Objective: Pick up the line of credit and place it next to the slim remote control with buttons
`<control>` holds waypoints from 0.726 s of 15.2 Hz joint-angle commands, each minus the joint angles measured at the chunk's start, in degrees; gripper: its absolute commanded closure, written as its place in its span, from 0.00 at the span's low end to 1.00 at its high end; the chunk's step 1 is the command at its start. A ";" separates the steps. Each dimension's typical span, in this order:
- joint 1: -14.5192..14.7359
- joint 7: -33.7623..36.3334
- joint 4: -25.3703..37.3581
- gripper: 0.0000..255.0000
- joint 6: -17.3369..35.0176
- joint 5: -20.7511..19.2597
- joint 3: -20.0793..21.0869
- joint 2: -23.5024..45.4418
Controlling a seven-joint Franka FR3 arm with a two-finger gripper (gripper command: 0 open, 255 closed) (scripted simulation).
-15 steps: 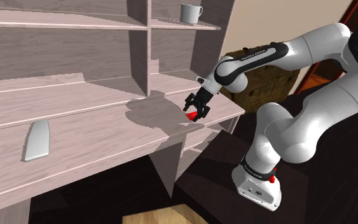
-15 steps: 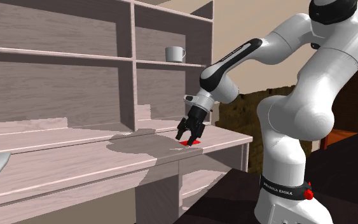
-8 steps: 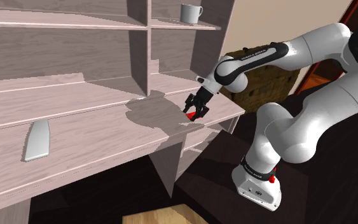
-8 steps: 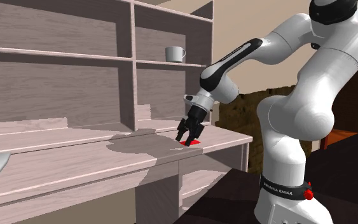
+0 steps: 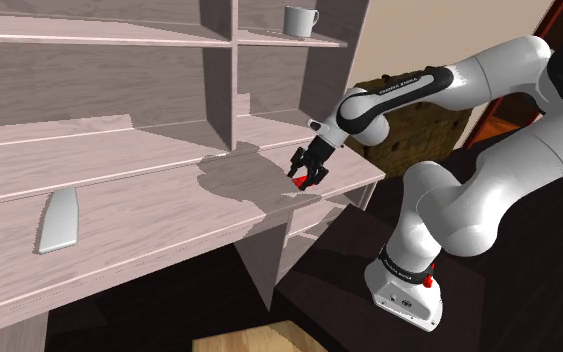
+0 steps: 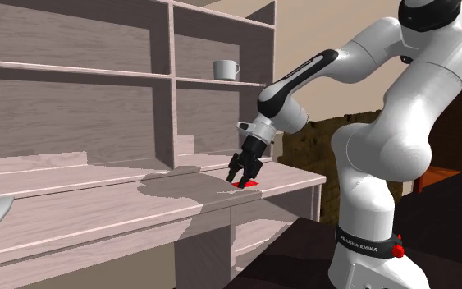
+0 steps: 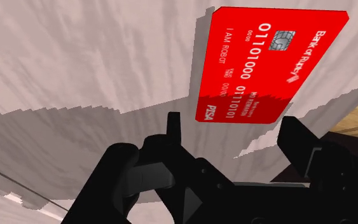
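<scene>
Red card [image 7: 269, 63] w/ white lettering

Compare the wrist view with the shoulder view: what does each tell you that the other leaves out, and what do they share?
The wrist view adds the print on the red card: a chip, the number 01101000, "I AM ROBOT" and a bank name. The shoulder view adds the grey remote far along the desk, the white mug on a high shelf, and the white arm. Both share the red card lying on the desk just ahead of the open black gripper.
</scene>
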 commanded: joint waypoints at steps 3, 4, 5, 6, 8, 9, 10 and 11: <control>-2.46 1.85 0.39 1.00 -2.95 -0.96 2.77 -1.67; -3.09 2.45 0.66 1.00 -3.87 -1.17 3.61 -2.25; -3.67 3.05 0.94 1.00 -4.78 -1.35 4.41 -2.82; -4.20 3.62 1.24 1.00 -5.68 -1.52 5.17 -3.38; -5.14 4.73 1.89 1.00 -7.46 -1.78 6.62 -4.46; -5.56 5.27 2.23 1.00 -8.34 -1.89 7.29 -4.98; -5.94 5.79 2.59 1.00 -9.21 -1.98 7.95 -5.48; -6.28 6.30 2.96 1.00 -10.07 -2.05 8.58 -5.97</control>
